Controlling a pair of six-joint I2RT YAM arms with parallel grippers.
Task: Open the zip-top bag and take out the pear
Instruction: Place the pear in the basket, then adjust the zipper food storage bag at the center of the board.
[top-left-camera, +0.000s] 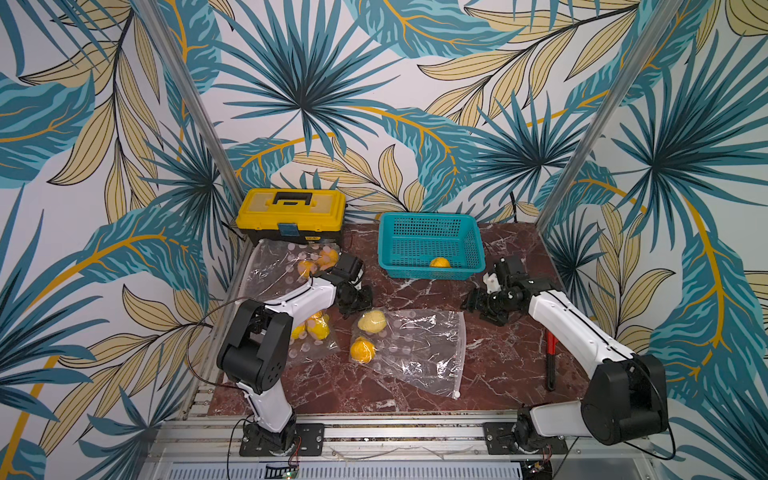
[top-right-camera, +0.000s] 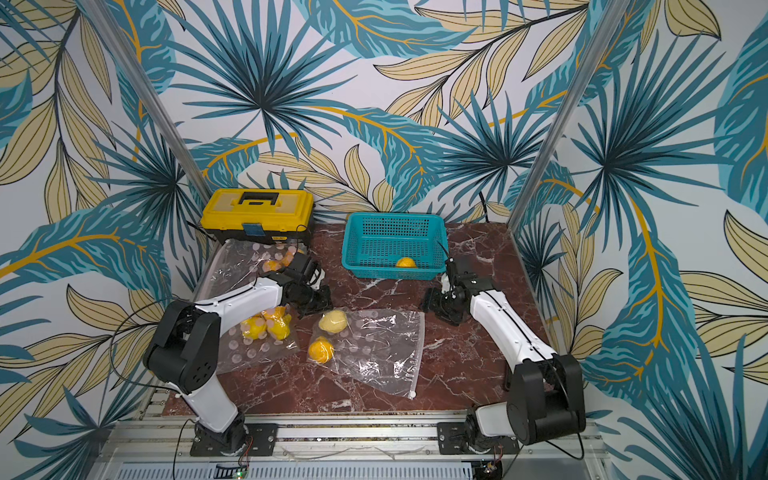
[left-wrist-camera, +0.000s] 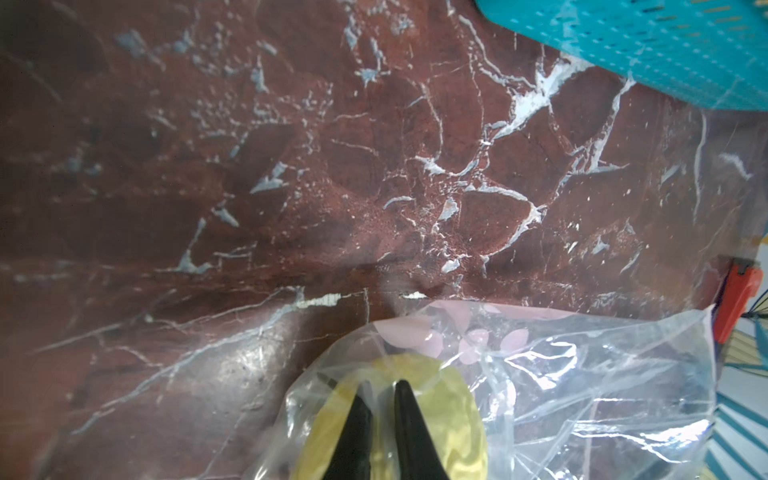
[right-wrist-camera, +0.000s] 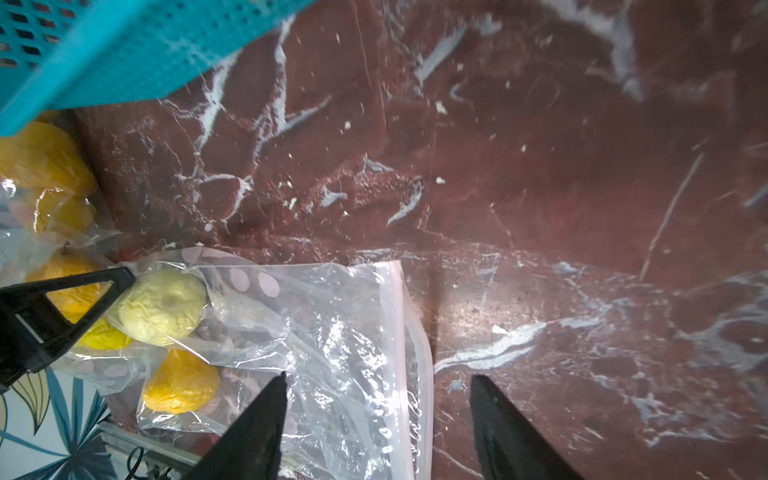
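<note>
Two grippers: left gripper (left-wrist-camera: 380, 384) pinches the zip-top bag (left-wrist-camera: 582, 374) film over the pale pear (left-wrist-camera: 453, 407); right gripper (right-wrist-camera: 378, 376) gapes, straddling the zip edge (right-wrist-camera: 400, 332).

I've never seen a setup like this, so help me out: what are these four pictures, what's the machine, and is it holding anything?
These are two robot arms bolted along a table's front edge, each ending in a two-finger gripper. The two wide pictures come from two cameras above; the close-ups come from a camera on each wrist. On the marbled table sit a yellow toolbox, a teal basket with one yellow fruit, a red-handled tool, a zip-top bag in the middle and two other bags of yellow fruit. The left gripper is shut, apparently pinching the middle bag's plastic over the pale pear. The right gripper is open near that bag's zip edge, holding nothing.
</note>
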